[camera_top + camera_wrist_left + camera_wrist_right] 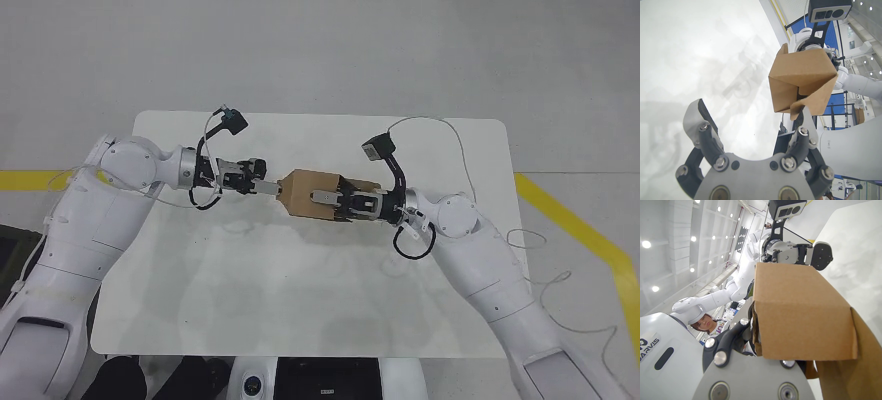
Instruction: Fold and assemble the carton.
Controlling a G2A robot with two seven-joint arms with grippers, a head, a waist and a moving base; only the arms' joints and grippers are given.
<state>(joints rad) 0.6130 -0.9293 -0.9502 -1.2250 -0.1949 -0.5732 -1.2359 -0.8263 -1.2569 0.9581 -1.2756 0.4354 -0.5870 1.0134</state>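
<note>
Lying between the two grippers, the carton [310, 192] is over the middle of the table [300, 290], and its long side runs from one arm to the other. It is brown and already folded into a box shape. Its end toward the left arm is not fully closed, and a dark gap shows there between the folded panels.

The left gripper [752, 106] is at this end with its jaws spread wide. One finger [806, 117] touches with its tip a small flap [797, 111] at the carton's corner. The other finger [702, 111] is well apart from the cardboard, with nothing against its ribbed pad and only the table surface behind it. So the left gripper holds nothing; it only touches.

The right gripper [348, 204] is at the opposite end. Its jaws are closed on the carton's wall. In the right wrist view the black finger link [730, 332] leans inward to the cardboard edge, and the fingertips are hidden by the carton. A wide brown face of the carton lies across this view, just above the gripper's base. An end flap [863, 351] stands out from the carton beside the right gripper, not folded in.

From the top view the carton is a little nearer to the right arm's wrist than to the left one.
</note>
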